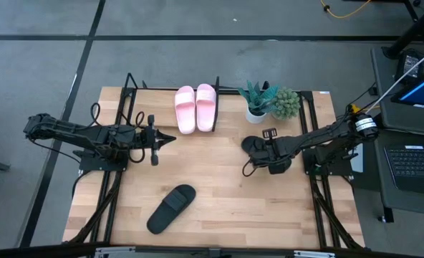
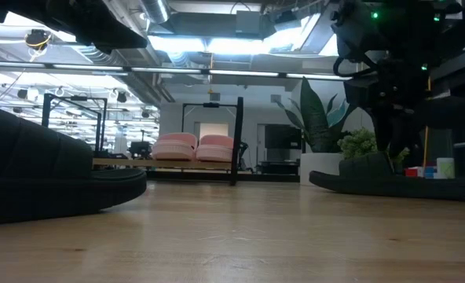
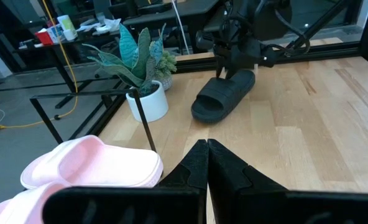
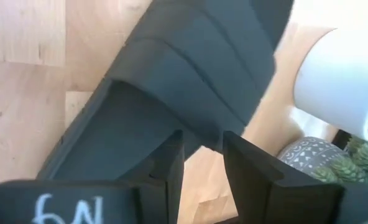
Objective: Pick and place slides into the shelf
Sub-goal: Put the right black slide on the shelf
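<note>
Two pink slides (image 1: 195, 109) lie side by side, soles down, on the shelf (image 1: 132, 89) at the table's far edge. One black slide (image 3: 224, 96) lies sole down right of centre. My right gripper (image 4: 202, 140) stands open over it, pointing steeply down. One finger is over the footbed and the other is outside the slide, at the strap's edge (image 4: 204, 127). A second black slide (image 1: 171, 208) lies flat near the front edge. My left gripper (image 1: 170, 139) waits shut above the table's left half, near the pink slides. My right gripper has a finger on each side of the black slide's side edge by the strap (image 4: 204, 127), coming from above. Whether the fingers touch it I cannot tell. The slide lies flat on the table.
Two potted plants (image 1: 255, 100) (image 1: 285, 102) stand at the far edge, just beyond the right gripper and right of the shelf. Black side rails (image 1: 316, 179) run along both table sides. Bare wood lies between the two black slides.
</note>
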Controlling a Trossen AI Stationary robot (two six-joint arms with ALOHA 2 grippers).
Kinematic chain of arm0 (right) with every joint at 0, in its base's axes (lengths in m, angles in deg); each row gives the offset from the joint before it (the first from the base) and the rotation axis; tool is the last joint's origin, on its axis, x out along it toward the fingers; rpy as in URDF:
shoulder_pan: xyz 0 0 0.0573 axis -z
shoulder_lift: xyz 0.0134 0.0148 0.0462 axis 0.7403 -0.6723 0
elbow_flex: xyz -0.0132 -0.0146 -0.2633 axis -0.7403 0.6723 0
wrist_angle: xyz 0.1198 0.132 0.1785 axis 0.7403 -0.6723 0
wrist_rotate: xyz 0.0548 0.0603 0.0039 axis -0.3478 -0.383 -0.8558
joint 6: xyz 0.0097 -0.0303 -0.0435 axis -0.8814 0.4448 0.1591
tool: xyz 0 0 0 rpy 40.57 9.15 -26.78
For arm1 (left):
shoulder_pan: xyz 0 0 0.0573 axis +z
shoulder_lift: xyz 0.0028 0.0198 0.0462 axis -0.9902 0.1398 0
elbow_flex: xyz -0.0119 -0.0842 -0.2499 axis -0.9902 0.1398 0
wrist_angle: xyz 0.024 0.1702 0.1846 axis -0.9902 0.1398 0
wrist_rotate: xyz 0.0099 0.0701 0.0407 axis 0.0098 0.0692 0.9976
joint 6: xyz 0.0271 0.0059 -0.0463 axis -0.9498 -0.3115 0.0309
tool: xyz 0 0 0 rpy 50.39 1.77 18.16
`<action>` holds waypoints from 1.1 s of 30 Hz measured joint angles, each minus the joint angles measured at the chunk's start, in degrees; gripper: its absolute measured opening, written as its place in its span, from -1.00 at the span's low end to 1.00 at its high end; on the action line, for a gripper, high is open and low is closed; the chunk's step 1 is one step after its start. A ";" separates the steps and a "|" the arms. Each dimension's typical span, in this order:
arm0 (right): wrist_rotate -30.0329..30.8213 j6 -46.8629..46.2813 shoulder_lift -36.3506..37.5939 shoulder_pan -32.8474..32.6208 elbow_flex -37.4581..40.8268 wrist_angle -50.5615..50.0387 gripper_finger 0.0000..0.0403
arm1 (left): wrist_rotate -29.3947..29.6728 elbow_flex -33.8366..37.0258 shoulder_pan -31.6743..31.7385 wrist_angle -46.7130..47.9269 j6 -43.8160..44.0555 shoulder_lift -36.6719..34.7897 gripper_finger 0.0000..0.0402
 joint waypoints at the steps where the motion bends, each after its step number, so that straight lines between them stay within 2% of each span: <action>1: 0.03 -0.02 -0.02 -0.02 0.54 0.08 -0.44 | 0.00 0.00 0.00 0.00 0.00 -0.02 -1.00; 13: 1.61 -1.71 -0.02 0.01 2.31 3.03 -0.44 | 0.00 0.00 0.00 -0.01 0.02 0.00 -1.00; 27: 3.70 -1.84 -0.02 -0.02 2.31 4.36 -0.56 | 0.02 0.00 0.00 -0.01 0.04 -0.02 -1.00; 30: 3.68 -1.92 -0.02 -0.02 2.31 5.29 -0.62 | 0.00 0.00 0.00 -0.01 0.04 -0.02 -1.00; 33: 3.70 -3.29 0.01 -0.02 2.31 6.51 -0.76 | 0.00 0.00 0.00 -0.01 0.04 -0.02 -1.00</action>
